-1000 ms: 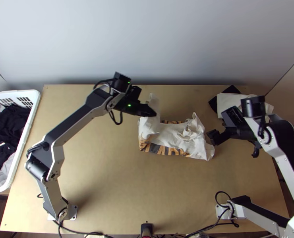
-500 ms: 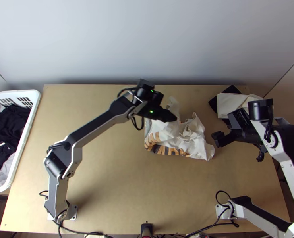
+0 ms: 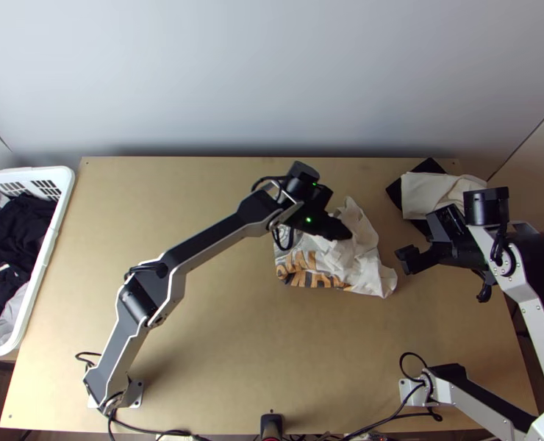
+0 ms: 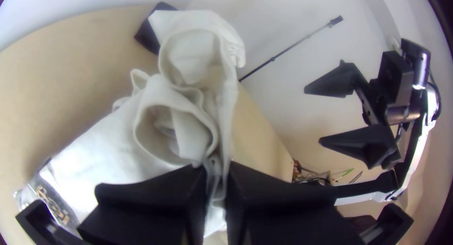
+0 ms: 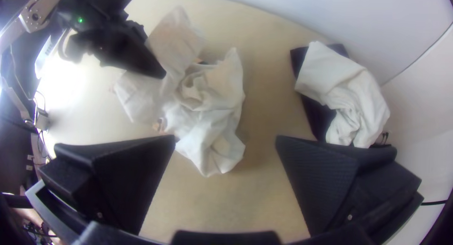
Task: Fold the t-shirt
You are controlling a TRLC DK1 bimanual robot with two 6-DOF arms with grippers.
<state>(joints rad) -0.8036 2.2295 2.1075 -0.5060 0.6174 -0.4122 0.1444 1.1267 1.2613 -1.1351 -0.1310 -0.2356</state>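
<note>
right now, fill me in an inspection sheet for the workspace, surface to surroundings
surface: light wooden table, bare along the near middle
job's things: white t-shirt with orange-and-black print, bunched and partly folded over, not neatly folded
clutter: second white cloth on a black item, far right; white basket of clothes, left
grippers: left tool closed on white fabric of the t-shirt; right tool open, holding nothing
cables: black cables along the near edge, more beside the right arm's base
surroundings: pale wall behind the far edge
</note>
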